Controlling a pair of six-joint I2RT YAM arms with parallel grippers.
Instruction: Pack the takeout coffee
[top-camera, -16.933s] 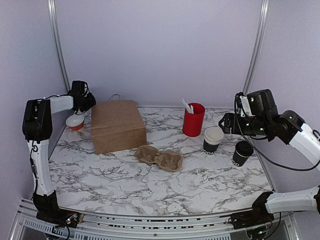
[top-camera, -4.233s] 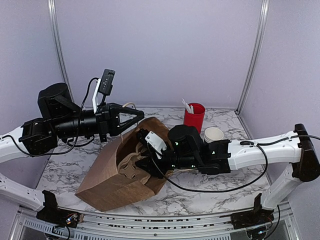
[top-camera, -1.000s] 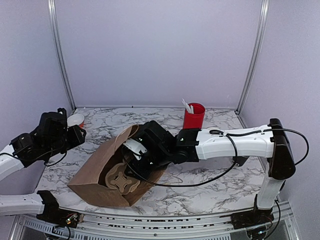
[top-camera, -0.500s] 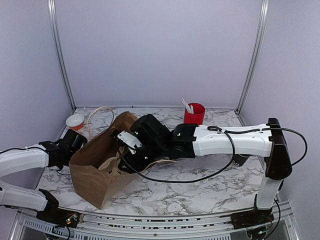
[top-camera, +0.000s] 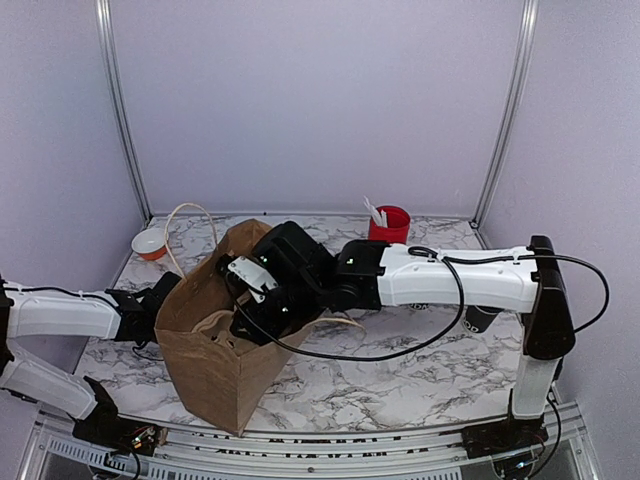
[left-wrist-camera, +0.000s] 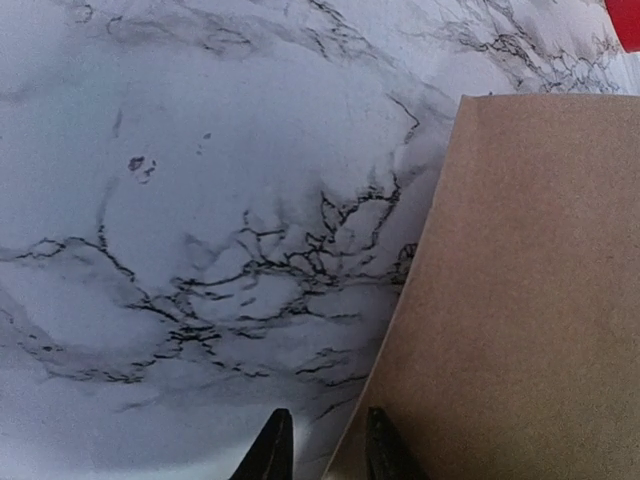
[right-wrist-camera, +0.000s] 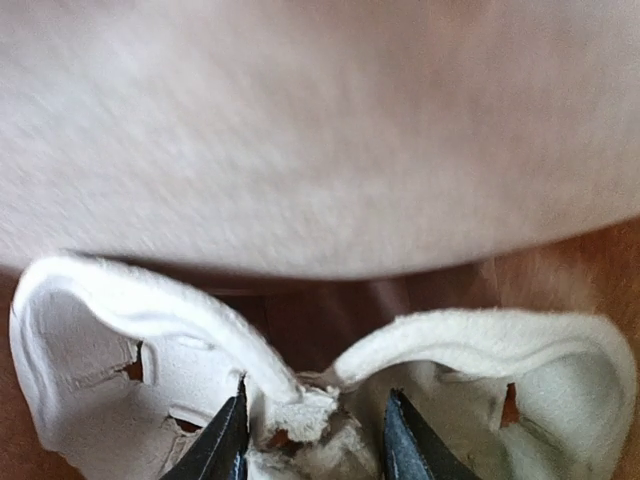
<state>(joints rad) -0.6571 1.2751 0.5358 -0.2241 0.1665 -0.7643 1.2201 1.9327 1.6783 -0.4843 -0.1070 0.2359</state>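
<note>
- Brown paper: the bag (top-camera: 215, 365) is standing upright on the near left part of the marble table (top-camera: 400, 370), its mouth facing up.
- The left gripper (left-wrist-camera: 322, 455) is coming at the bag's side from the left. Its fingers are sitting close together with the bag's edge running between them, and by the look of it they are pinching that edge to steady the bag.
- The right gripper (right-wrist-camera: 315, 440) is reaching down through the bag's mouth. Its fingers are clamping the middle ridge of the pulp cup tray (right-wrist-camera: 120, 350), which is lying inside the bag with one cup well on each side of the grip.
- The takeout coffee (top-camera: 480, 319) is standing on the table outside the bag, well apart from both grippers and off to the right of the right gripper. Only a dark sliver is showing under the right forearm, so its lid cannot be made out.
- Judgement: the right arm is lying much the nearer to the coffee, with the bag standing between the coffee and the left arm. The coffee's long axis is running vertical, so a sideways grasp round its wall is looking the likelier approach once the tray is let go.
- A white and orange bowl (top-camera: 150, 244) is sitting at the far left, and a red cup (top-camera: 388, 228) holding white utensils (top-camera: 374, 211) is standing at the far edge, right of centre.
</note>
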